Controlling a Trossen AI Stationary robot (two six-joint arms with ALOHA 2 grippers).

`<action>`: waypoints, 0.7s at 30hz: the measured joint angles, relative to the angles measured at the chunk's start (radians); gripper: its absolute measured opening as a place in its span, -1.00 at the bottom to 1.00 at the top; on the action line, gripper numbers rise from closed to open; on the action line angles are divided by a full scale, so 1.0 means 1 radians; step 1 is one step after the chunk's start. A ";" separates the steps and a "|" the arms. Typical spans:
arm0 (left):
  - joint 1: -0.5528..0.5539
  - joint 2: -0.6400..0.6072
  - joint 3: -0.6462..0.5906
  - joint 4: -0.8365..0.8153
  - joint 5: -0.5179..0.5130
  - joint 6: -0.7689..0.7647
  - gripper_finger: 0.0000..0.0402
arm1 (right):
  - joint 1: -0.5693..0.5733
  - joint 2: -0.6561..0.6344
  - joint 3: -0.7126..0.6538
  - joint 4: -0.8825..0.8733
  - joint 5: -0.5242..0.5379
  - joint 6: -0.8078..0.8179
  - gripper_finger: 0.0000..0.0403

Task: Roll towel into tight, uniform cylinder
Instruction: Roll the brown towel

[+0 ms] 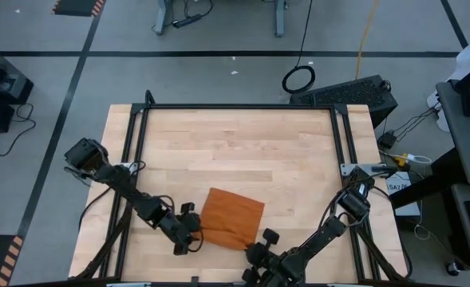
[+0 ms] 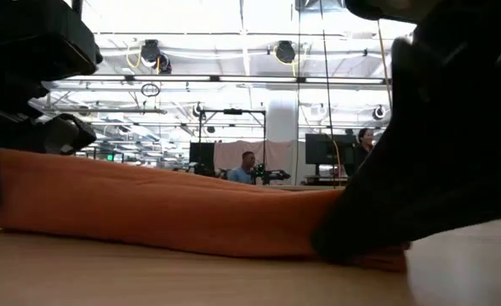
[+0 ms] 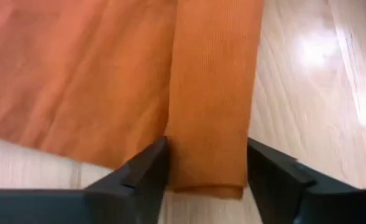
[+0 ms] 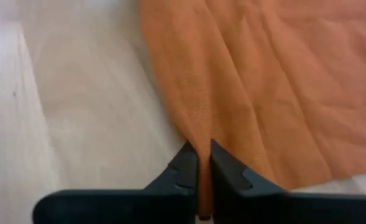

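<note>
The rust-orange towel (image 1: 233, 215) lies flat on the wooden table (image 1: 235, 151) near its front edge. One edge is turned over into a narrow folded strip (image 3: 210, 93). My left gripper (image 1: 193, 233) is at the towel's left side. It is open, with one finger on each side of the strip's end (image 3: 207, 180). My right gripper (image 1: 258, 243) is at the towel's near right part, shut on the cloth (image 4: 282, 81). In the low view the towel (image 2: 165, 208) forms a low orange band, with dark gripper bodies at both ends. My left gripper (image 3: 207, 162) has the folded strip's end between its open fingers (image 3: 151, 168); I cannot tell whether they touch the cloth. My right gripper (image 4: 204, 158) pinches the towel's edge (image 4: 202, 134) between its two fingers, slanting down from the table's near side. A raised ridge of cloth runs away from the fingers. The rest of the towel lies on the table.
Black frame rails (image 1: 235, 107) run along the table's left, far and right edges. Bare wood lies beyond the towel toward the far edge. In the low view, people (image 2: 248, 166) sit in the room well behind the table.
</note>
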 joint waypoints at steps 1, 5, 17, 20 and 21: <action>-0.002 -0.002 0.000 -0.001 -0.002 0.000 0.07 | -0.002 -0.007 0.000 -0.001 -0.019 0.000 -0.95; -0.023 -0.030 0.000 -0.049 -0.004 -0.001 0.27 | -0.024 -0.030 0.000 0.000 -0.113 0.002 -0.98; -0.256 -0.152 -0.001 -0.090 -0.321 0.083 0.33 | -0.085 -0.096 -0.001 0.030 -0.314 -0.004 -0.98; -0.311 -0.108 -0.001 0.032 -0.412 0.223 0.33 | -0.090 -0.120 -0.001 0.020 -0.317 -0.006 -0.98; -0.322 -0.087 -0.001 0.078 -0.434 0.271 0.33 | -0.091 -0.124 -0.001 0.018 -0.317 -0.006 -0.98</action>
